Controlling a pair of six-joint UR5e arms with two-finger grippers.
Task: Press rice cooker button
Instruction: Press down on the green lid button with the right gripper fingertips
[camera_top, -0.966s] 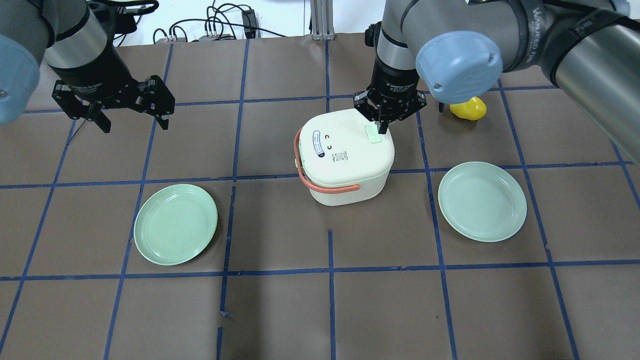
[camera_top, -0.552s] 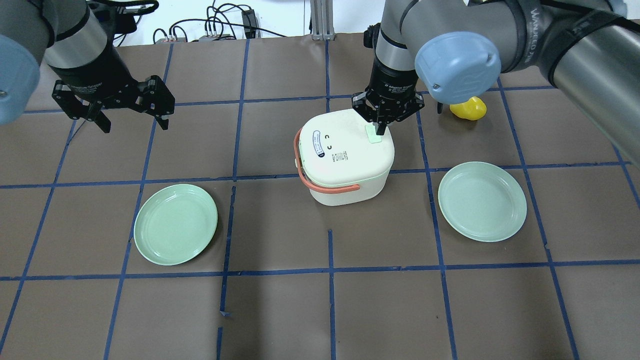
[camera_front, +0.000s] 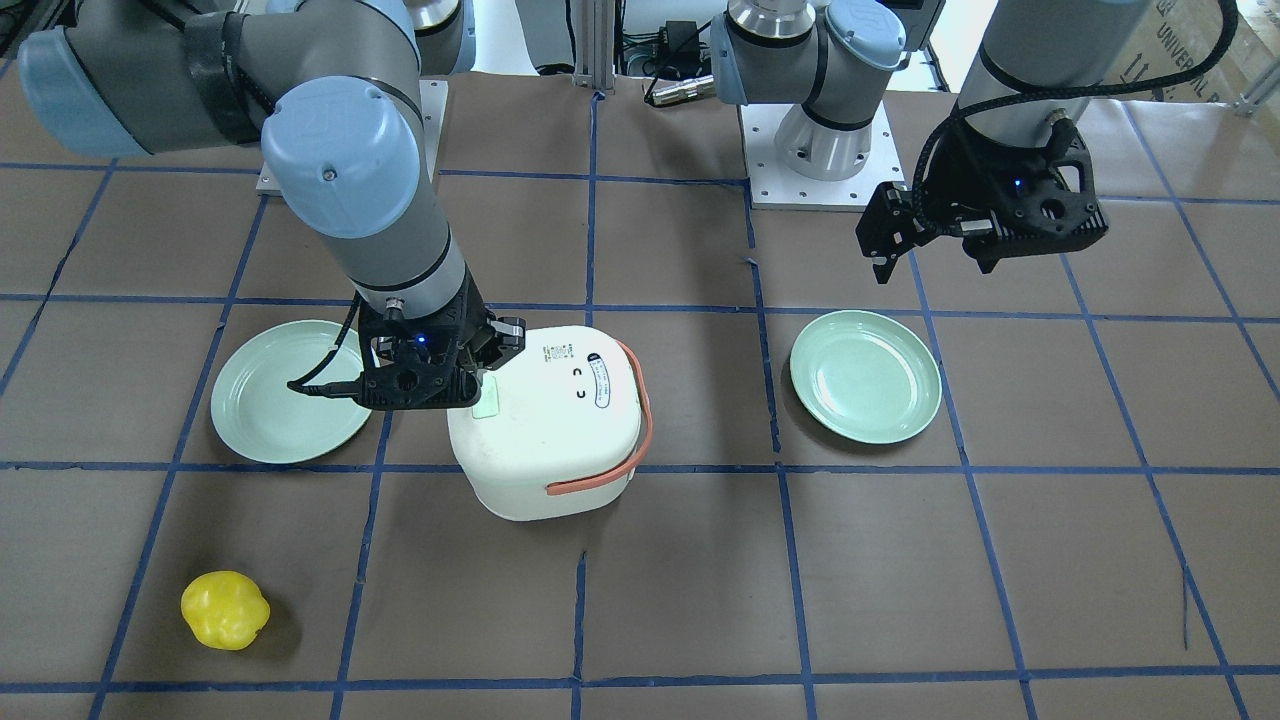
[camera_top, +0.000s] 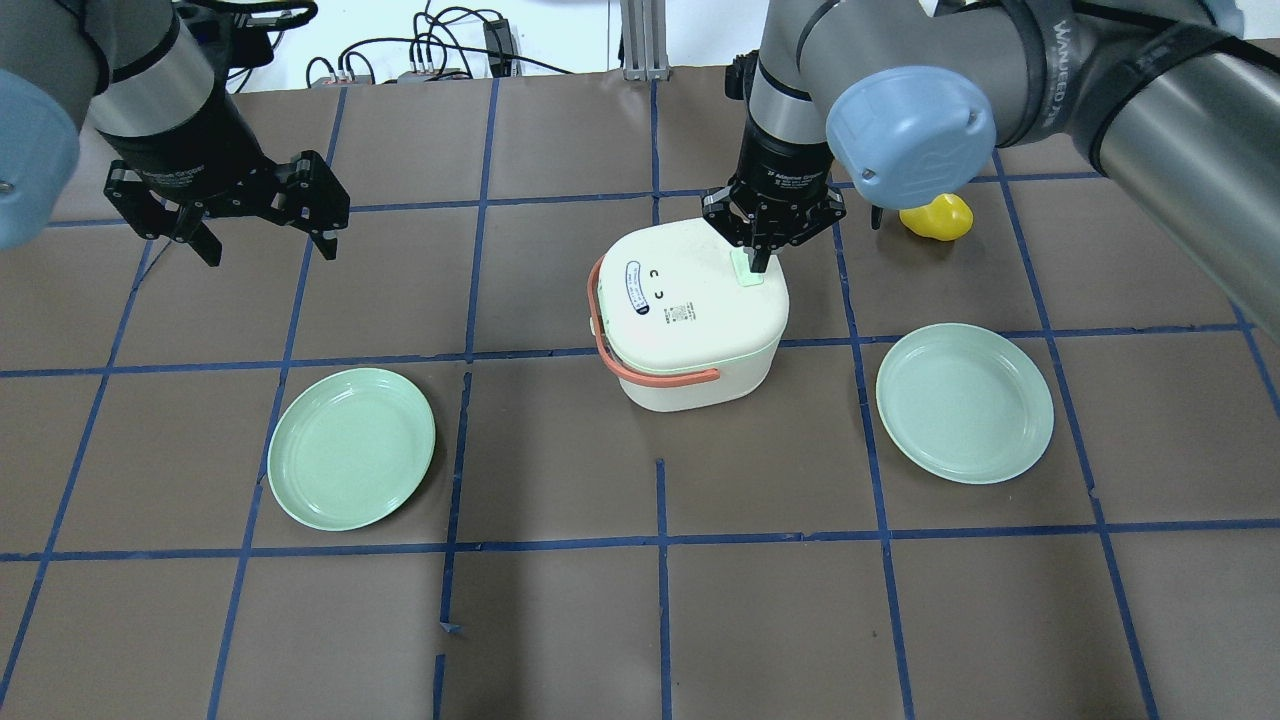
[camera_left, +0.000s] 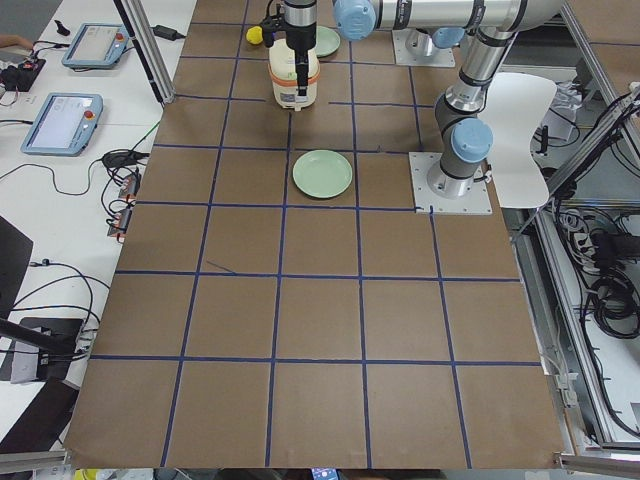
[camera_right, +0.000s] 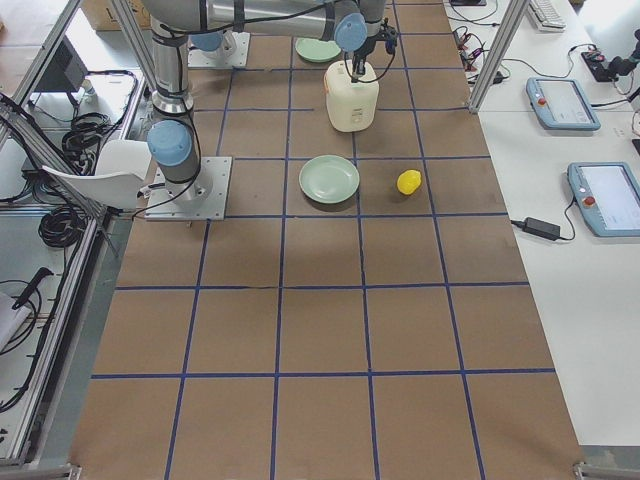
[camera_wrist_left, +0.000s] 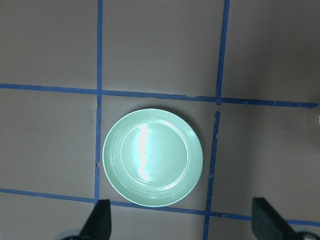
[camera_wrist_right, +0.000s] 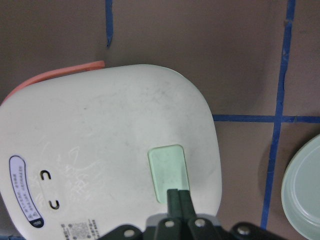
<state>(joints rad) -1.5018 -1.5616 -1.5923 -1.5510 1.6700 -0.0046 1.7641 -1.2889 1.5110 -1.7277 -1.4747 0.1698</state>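
The pale green button (camera_wrist_right: 169, 172) sits near one edge of the rice cooker (camera_top: 690, 310) lid, mid-surface (camera_top: 560, 620). The right end effector (camera_wrist_right: 178, 196), clenched with nothing between its fingers, points its tip at the button's edge (contact looks likely, depth unclear). This is the pressing step; next comes lifting away from the cooker. The left end effector (camera_top: 268, 248) hangs released, well apart.

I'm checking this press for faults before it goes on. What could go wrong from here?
1. The shut right gripper sits over the button at its edge, not its middle, so it may slip off or fail to press it fully.
2. The button lies near one side of the cooker, which stands free on the table; an off-centre push might tilt or slide it.
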